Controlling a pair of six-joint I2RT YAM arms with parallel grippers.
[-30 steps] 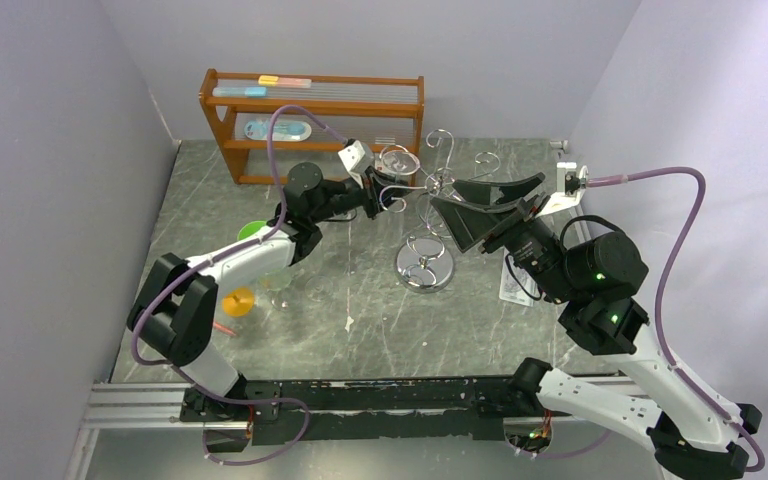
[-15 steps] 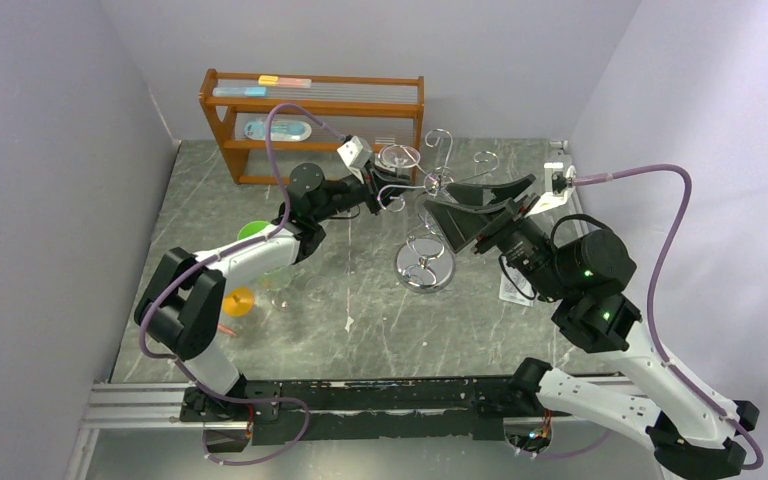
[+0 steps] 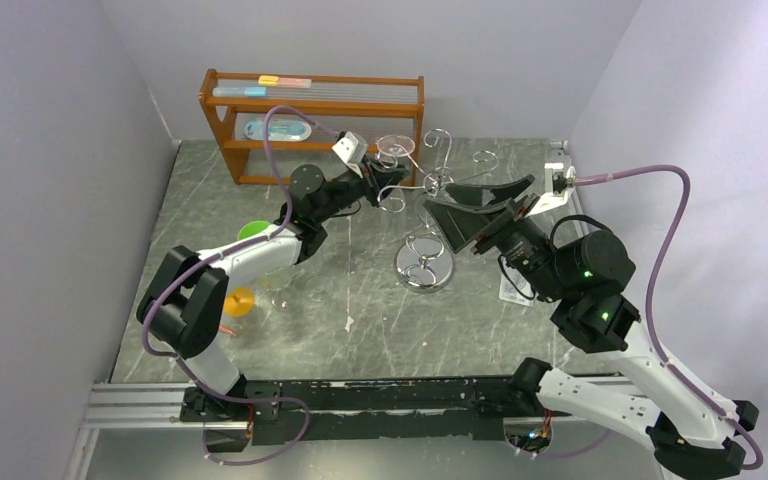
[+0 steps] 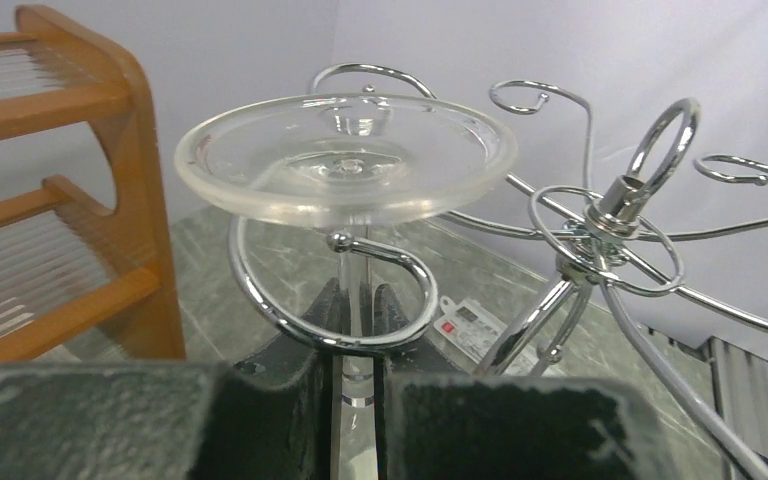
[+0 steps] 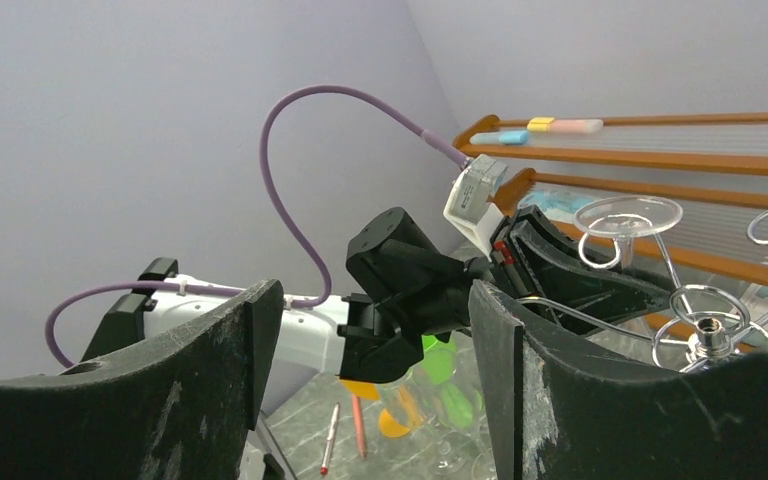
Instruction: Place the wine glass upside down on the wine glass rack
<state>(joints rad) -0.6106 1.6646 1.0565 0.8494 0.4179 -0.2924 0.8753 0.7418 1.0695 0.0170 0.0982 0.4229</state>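
The clear wine glass hangs upside down with its round foot on top. Its stem runs down through a curled arm of the chrome wine glass rack. My left gripper is shut on the stem just below that curl. From above, the left gripper reaches in from the left, with the glass foot above it and the rack's mirrored base nearer. My right gripper stands open to the right of the rack's post, holding nothing. In the right wrist view the right gripper faces the left arm, the glass and the rack.
A brown wooden shelf unit stands at the back left. Green and orange items with clear glasses sit by the left arm, with pens on the table. A white card lies under the right arm.
The left gripper has carried the glass slightly up and toward the back. The right gripper shifted a little left early on, then held still and open.
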